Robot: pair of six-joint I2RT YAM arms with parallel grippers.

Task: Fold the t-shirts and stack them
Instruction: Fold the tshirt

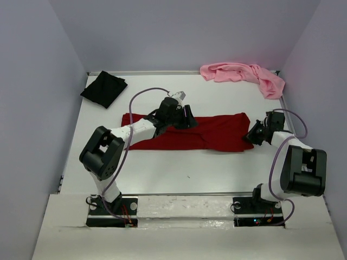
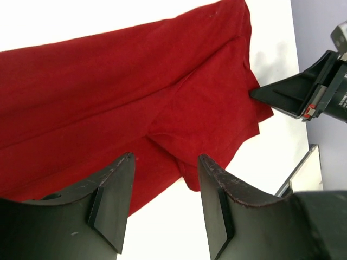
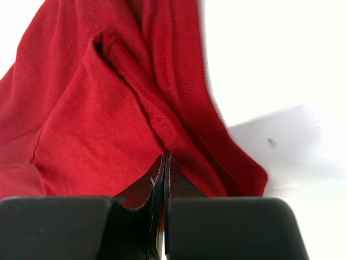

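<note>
White table (image 1: 162, 173), lilac walls on three sides. Red shirt (image 1: 217, 135) is laid as a long flat band across the middle of the table. Black shirt (image 1: 104, 89) is seen as a compact heap at the far left corner, pink shirt (image 1: 244, 74) crumpled at the far right corner. Both are well apart from the red one (nothing stacked yet).

Right gripper (image 3: 164, 160): jaws clenched on a thin fold at the red shirt's right end; cloth is seen running straight into the pinch. Left gripper (image 2: 165, 157): jaws released, held apart above the band's middle, nothing between them.

Risks, as judged:
- Only a narrow edge is pinched on the right, so it could be pulled free if the cloth is dragged against the table.
- If just one layer is caught, the layer beneath would be left behind and the fold would come out skewed.
- With the left jaws not closed, a one-sided pull would likely bunch the band rather than fold it.

Containers: none seen; nothing is held in anything.
</note>
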